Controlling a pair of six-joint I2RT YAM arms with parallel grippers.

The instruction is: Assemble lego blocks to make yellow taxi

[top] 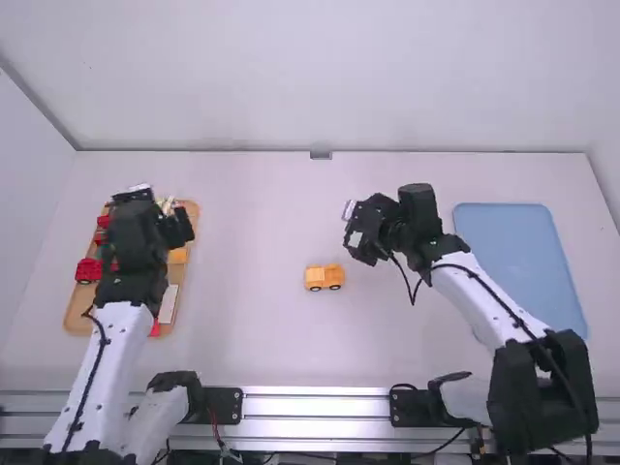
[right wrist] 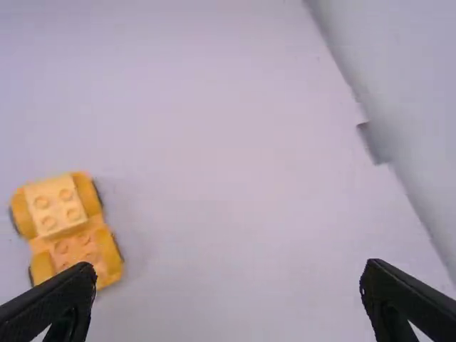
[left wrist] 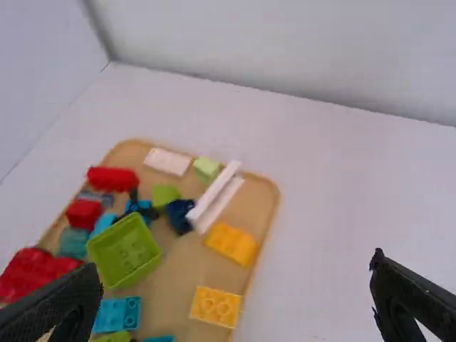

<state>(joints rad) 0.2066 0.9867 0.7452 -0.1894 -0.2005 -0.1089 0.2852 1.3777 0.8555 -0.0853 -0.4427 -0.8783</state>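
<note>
The yellow car (top: 325, 277) sat upright on its wheels on the white surface (top: 252, 349), a block with four studs on top at one end and a lower studded deck at the other. Right claw (top: 361, 242) hung just to the right of the car and slightly farther out from the arm bases, fingers wide apart, nothing held. Left claw (top: 133, 197) was well to the left of the car, over the tan tray (top: 73, 316), also wide open and empty. That tray, well left of the car, had loose pieces on it: two yellow blocks (left wrist: 231, 244), a green open box (left wrist: 125, 251), long white pieces (left wrist: 215, 197), red blocks (left wrist: 83, 214), and some blue and teal ones. Blue tray (top: 523, 257) lay well to the right of the car, past the right claw.
</note>
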